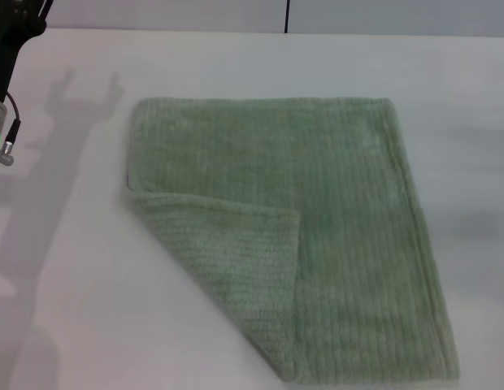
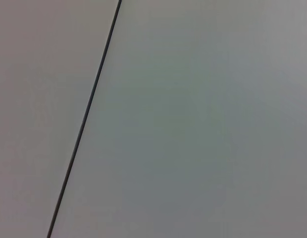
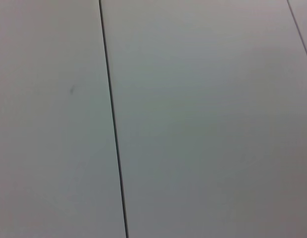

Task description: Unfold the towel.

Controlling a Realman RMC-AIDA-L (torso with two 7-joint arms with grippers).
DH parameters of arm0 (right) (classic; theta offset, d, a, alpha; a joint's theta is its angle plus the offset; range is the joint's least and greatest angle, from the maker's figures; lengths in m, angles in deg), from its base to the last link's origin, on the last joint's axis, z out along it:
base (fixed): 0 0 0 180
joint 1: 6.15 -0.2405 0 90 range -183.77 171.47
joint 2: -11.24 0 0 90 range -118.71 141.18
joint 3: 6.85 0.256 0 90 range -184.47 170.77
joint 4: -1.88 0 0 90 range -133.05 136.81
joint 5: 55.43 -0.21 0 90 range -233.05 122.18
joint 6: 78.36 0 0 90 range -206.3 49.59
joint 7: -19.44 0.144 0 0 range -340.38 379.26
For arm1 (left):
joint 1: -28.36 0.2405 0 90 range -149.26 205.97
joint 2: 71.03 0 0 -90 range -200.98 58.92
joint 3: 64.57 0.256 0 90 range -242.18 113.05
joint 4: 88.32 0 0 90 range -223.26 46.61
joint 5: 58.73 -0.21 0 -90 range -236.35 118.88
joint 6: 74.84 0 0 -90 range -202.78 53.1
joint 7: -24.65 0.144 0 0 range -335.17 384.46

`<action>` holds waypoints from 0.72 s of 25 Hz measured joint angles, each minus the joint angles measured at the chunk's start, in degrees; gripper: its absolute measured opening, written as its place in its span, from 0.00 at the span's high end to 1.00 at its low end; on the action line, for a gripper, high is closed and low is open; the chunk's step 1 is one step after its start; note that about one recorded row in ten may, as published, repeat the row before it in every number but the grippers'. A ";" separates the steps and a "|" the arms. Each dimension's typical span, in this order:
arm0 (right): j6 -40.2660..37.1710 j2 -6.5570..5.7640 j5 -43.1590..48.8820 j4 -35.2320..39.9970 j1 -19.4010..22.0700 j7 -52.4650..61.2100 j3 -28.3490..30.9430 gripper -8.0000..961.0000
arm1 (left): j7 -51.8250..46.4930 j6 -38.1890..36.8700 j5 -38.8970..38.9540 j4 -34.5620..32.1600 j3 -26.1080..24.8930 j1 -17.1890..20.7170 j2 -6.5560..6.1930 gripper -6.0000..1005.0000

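1 corner folded over on the towel [image 1: 317,211], lying flat mid-surface [image 1: 73,309]. soft, floppy terry, probably best pinched at that flap's tip. left arm [image 1: 4,97] parked at the edge, left hand open, can't tell the right hand's state.

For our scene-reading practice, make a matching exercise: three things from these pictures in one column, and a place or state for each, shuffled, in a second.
Column 1
1. towel
2. folded corner
3. left arm

Column 2
A. turned over onto the cloth
B. at the far left edge of the head view
C. lying on the white table

Pairs: 1-C, 2-A, 3-B
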 joint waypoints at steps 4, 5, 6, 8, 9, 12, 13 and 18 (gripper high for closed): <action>0.02 0.11 0.07 0.06 -0.06 0.00 -0.05 0.33 | 0.00 0.08 0.00 0.09 0.01 0.01 0.04 0.18; 0.04 0.11 0.08 0.08 -0.08 0.00 -0.08 0.33 | 0.00 0.19 0.00 0.16 0.19 0.00 0.06 0.18; 0.04 0.11 0.08 0.08 -0.08 0.00 -0.08 0.33 | 0.00 0.19 0.00 0.16 0.19 0.00 0.06 0.18; 0.04 0.14 0.07 0.09 0.02 0.00 -0.09 0.33 | 0.00 0.29 0.00 0.19 0.28 -0.10 0.06 0.18; 0.05 0.17 0.05 0.09 0.07 0.00 -0.09 0.34 | 0.00 0.29 0.00 0.19 0.28 -0.10 0.06 0.19; 0.14 0.21 -0.17 0.05 0.13 0.00 -0.09 0.34 | 0.00 0.56 0.00 0.28 0.41 -0.61 0.08 0.19; 0.21 0.21 -0.20 0.03 0.18 0.00 -0.09 0.35 | 0.00 0.63 0.00 0.31 0.42 -0.68 0.08 0.19; 0.53 0.21 -0.31 0.08 0.29 -0.01 -0.09 0.36 | 0.00 2.10 0.00 0.01 0.41 -1.14 0.08 0.19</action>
